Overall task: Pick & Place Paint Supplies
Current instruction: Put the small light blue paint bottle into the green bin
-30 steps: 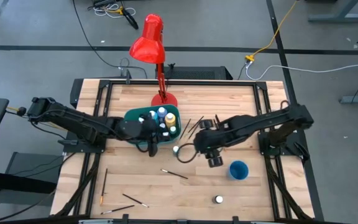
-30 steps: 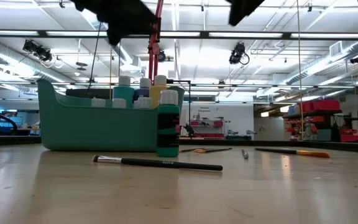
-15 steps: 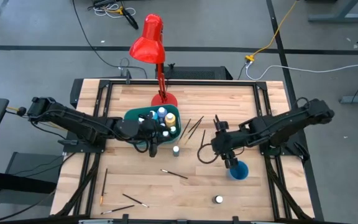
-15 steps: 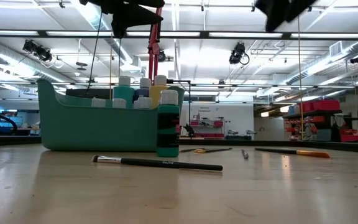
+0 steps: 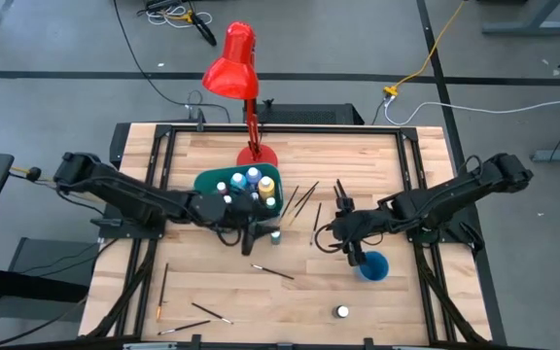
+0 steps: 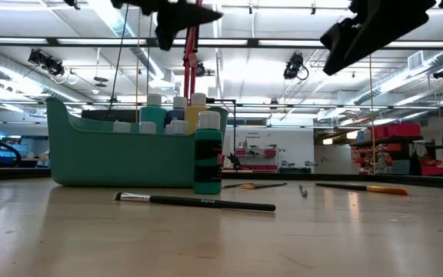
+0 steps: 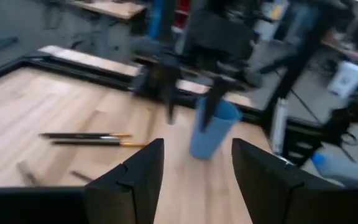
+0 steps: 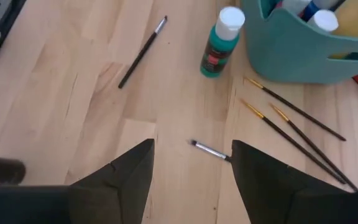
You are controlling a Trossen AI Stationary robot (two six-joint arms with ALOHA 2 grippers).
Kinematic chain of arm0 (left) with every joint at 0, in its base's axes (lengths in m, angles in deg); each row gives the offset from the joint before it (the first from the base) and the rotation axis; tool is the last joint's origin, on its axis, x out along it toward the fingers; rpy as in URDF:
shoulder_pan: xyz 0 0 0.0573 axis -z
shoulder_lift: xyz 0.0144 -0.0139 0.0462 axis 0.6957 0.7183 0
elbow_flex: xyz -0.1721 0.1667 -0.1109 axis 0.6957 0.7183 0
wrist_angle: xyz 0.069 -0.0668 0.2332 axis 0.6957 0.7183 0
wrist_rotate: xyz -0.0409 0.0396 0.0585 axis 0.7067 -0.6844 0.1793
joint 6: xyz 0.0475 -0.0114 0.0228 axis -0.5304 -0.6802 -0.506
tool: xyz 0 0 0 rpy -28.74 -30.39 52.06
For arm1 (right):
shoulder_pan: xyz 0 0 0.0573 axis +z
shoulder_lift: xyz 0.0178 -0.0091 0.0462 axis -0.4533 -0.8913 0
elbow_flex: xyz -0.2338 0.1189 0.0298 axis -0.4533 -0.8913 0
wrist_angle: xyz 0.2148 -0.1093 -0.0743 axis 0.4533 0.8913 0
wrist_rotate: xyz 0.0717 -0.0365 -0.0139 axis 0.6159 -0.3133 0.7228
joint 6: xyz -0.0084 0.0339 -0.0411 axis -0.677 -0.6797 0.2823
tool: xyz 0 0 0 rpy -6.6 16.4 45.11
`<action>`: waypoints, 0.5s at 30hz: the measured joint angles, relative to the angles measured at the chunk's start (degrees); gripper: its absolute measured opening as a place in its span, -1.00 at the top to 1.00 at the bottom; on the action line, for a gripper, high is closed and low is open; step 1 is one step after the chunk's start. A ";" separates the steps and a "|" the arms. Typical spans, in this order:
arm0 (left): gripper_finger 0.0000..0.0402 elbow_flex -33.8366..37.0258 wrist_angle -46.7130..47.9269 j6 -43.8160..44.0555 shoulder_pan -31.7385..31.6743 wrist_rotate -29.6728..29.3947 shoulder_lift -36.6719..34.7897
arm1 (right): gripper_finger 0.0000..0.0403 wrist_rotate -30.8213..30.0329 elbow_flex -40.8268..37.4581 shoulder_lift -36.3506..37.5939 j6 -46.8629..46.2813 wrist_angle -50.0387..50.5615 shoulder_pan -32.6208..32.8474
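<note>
Teal rectangular plastic bin (image 5: 212,185) at table centre, below red desk lamp (image 5: 233,60); holds several white-capped paint bottles (image 5: 252,181), upright. Small round blue cup (image 5: 372,264) right of centre; contents not discernible. Teal paint bottle with white cap (image 5: 275,234) upright on bare wood, just beside the bin's near right corner. Left gripper (image 5: 253,236) raised just beside that bottle, fingers apart, empty. Right gripper (image 5: 350,235) near the cup, fingers apart, empty. Judged nearer to the bottle: left arm, bottle lying immediately to its right. Thin dark paintbrushes (image 5: 304,198) between bin and right gripper, long axes running toward the table's far edge. Loose dark brush (image 5: 273,271) toward the near edge.
</note>
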 joint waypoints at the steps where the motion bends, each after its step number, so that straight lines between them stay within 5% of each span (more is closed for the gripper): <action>1: 0.02 0.08 -1.02 -0.79 0.76 0.16 0.98 | -0.09 0.00 0.00 0.04 0.01 -0.62 0.00; 15: 0.02 -10.19 -0.08 -10.39 7.49 -10.08 18.43 | -0.09 0.06 0.00 -0.01 -0.57 -5.72 0.02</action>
